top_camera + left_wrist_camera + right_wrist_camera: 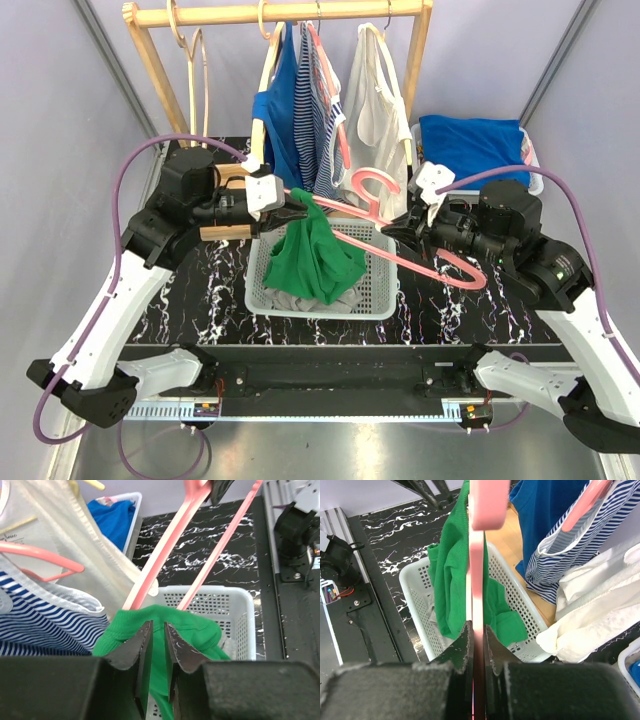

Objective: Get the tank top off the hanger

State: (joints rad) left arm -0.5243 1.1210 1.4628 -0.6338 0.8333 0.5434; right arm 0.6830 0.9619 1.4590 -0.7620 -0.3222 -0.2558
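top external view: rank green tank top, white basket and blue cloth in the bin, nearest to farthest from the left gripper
1. green tank top, at the left gripper's fingertips
2. white basket, just below it
3. blue cloth, in the far right bin

Small walled work bay: one table, one clothes rack.
Pale lilac-grey walls (60, 120) on the left, right and back, plain, with a dark strip (106, 50) running up each back corner. Black table (215, 300) with white marble veining fills the middle; a pale rail (330, 408) runs along its near edge. Light wooden clothes rack (290, 13) at the table's far side, top bar level, legs splayed. Dull grey surface (330, 455) below the near edge, floor or shelf, cannot tell. Light even, shadows soft.
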